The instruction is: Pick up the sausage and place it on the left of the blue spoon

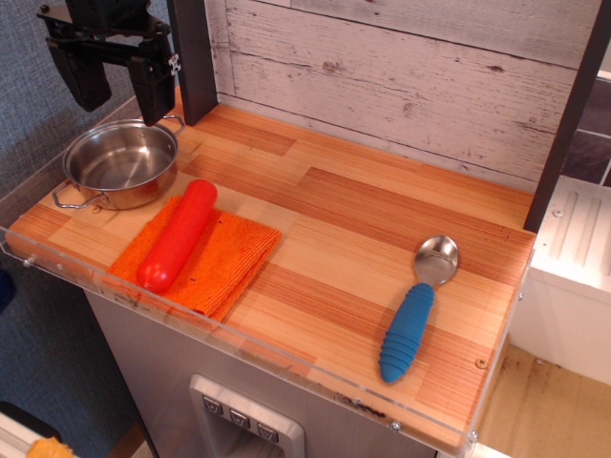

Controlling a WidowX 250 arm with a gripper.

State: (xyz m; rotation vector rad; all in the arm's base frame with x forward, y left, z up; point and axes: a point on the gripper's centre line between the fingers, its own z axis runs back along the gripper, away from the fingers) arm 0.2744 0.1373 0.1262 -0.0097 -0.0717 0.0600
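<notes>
A: While the glossy red plastic sausage (178, 236) lay on the flat orange cloth (203, 257), where was the blue-handled metal spoon (417, 305)?

B: Well apart, rightward. The black gripper (116, 84) hung open, empty, above the steel pot (121, 164).

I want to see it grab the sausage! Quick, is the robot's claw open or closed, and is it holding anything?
Gripper: open, holding nothing, up above the steel pot. The sausage lies untouched on the orange cloth.

Toy kitchen: wooden counter (363, 219), steel pot (122, 164), whitewashed plank wall (410, 76).
</notes>
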